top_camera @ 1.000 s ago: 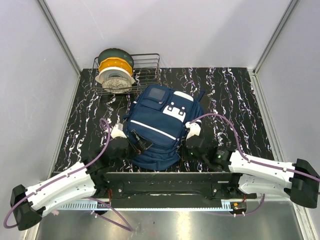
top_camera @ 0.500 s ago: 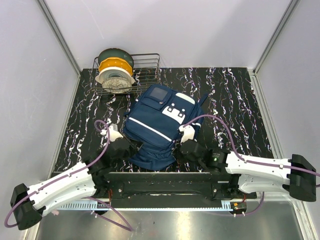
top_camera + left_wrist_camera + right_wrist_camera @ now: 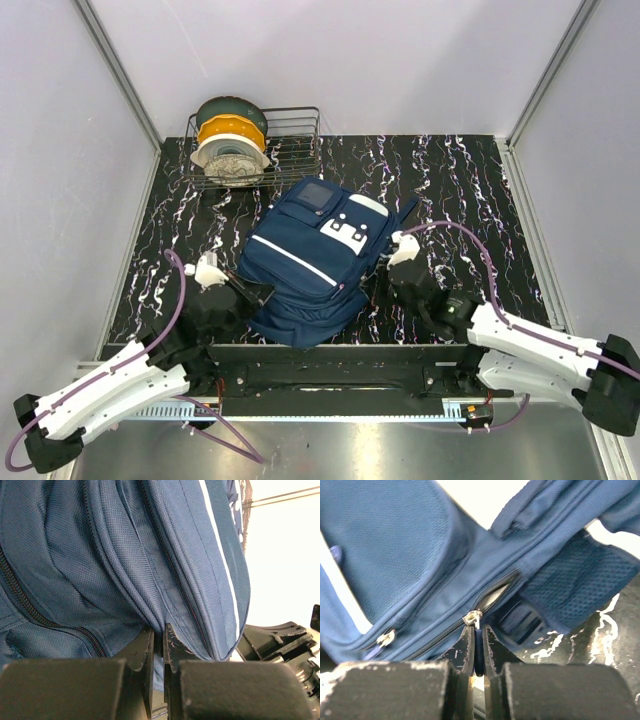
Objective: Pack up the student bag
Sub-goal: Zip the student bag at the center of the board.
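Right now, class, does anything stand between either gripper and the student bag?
Nothing visible does. The left gripper is shut on the student bag's fabric; the right gripper pinches a zipper pull on it.

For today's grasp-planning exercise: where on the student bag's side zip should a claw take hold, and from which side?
Take the silver zip pull on the student bag, coming from the right arm's side, as the right claw does. The tab dangles clear of the fabric, so jaws closing across its flat faces should pinch it.

Ctr: bag [image 3: 300, 270]; back-left: rack [image 3: 296, 146]; room far right.
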Robot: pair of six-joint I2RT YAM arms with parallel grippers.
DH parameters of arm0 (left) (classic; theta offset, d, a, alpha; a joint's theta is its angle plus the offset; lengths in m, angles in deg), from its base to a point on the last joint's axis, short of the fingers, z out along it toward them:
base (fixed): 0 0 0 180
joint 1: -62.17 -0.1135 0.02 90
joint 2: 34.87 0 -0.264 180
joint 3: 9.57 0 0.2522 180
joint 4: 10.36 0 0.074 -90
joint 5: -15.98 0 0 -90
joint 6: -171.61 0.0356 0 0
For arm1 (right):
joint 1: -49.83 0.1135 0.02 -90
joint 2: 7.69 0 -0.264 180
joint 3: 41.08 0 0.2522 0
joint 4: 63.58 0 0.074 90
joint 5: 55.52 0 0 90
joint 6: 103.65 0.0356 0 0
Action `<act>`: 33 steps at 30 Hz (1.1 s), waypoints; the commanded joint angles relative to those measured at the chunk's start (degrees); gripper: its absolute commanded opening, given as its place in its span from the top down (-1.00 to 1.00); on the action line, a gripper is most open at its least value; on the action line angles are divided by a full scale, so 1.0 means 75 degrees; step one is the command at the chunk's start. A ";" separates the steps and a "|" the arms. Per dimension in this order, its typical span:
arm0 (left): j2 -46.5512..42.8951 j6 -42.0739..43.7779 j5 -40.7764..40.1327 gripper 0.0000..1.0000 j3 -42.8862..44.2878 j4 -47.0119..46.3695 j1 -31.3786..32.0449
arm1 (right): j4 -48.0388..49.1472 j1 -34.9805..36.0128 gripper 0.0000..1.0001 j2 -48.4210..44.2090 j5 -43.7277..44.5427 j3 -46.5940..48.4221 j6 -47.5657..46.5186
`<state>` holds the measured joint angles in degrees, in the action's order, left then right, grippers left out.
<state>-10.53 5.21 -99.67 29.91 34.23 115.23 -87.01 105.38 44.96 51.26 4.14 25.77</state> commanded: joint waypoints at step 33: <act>0.3868 0.3940 0.2273 -0.86 0.2206 -0.2532 0.0707 | -0.2203 -0.5622 0.78 0.2168 -0.0818 0.2038 -0.0673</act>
<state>16.68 27.20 -85.11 39.74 15.39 120.67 -100.62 69.49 59.43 41.46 15.51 23.63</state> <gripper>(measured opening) 0.808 0.100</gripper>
